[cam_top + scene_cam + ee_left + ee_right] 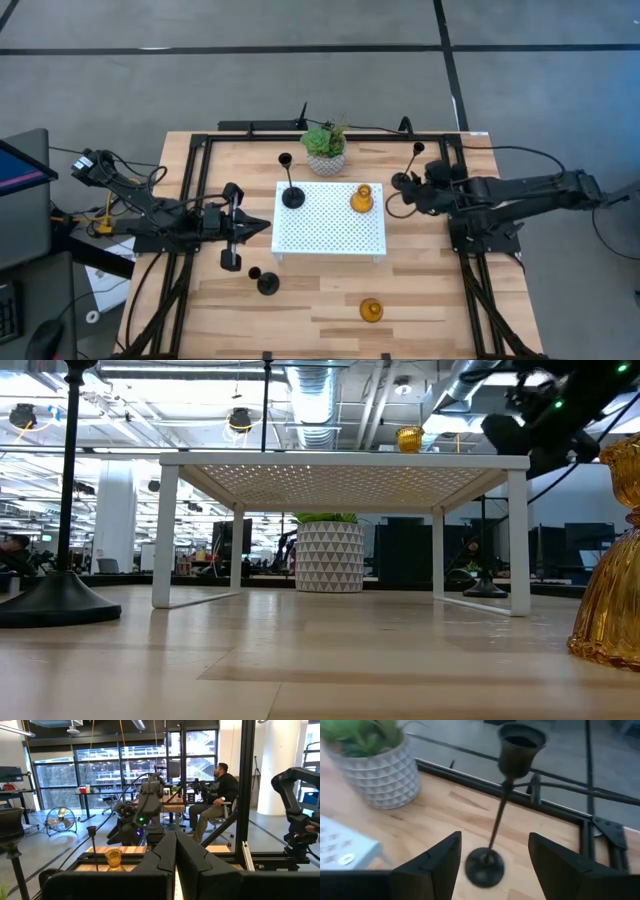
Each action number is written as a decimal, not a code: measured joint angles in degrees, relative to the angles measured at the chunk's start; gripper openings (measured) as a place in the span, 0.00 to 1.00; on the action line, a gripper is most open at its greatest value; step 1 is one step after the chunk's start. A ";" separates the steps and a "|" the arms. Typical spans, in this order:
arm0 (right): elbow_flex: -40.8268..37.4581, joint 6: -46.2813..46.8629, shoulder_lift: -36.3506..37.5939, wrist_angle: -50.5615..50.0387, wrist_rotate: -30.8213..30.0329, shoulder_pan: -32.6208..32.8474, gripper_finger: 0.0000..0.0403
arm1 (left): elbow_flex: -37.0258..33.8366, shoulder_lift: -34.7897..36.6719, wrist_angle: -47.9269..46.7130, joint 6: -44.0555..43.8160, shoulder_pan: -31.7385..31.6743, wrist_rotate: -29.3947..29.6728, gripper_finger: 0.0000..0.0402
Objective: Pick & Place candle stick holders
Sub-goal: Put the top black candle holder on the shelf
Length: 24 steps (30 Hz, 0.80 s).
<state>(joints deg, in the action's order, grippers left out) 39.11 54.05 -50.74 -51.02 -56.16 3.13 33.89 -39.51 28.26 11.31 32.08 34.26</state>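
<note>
The wooden bench (320, 290) carries a white perforated rack (330, 232) at its centre. A green potted plant (325, 148) in a white patterned pot stands just beyond the far edge of the rack.

Candle stick holder positions:
- One tall black holder (291, 188) stands upright on the far-left corner of the rack.
- One amber holder (361, 198) stands on the far-right part of the rack.
- A second tall black holder (404, 175) stands on the bench to the right of the rack, near the far edge.
- One short black holder (266, 281) stands on the bench near the rack's near-left corner.
- A second amber holder (371, 310) stands on the bench, well apart from the rack on the near side.

The right gripper (492, 855) is positioned at the tall black holder on the right. Its jaws are released and spread, one on each side of the thin stem and round base; contact with the holder is not evident.

The left gripper (232, 240) sits to the left of the rack, above the bench. Its jaws are closed, with nothing between them.

In the left wrist view, a seated person (215, 800) appears in the room beyond the bench.
</note>
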 joint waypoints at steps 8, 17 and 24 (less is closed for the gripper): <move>0.00 -1.73 -4.24 2.45 4.12 -7.78 0.49 | 0.00 0.00 -0.01 0.00 -0.01 0.00 0.02; 0.00 -11.38 -9.77 10.11 7.03 -16.46 0.47 | 0.00 0.00 -0.03 0.00 0.00 0.00 0.02; 0.00 -16.30 -11.76 15.88 9.29 -22.14 0.48 | 0.00 0.00 -0.03 -0.02 0.00 0.00 0.02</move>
<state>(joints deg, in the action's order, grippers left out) 39.11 37.75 -62.50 -35.14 -46.87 -19.01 33.89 -39.51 28.23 11.29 32.08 34.26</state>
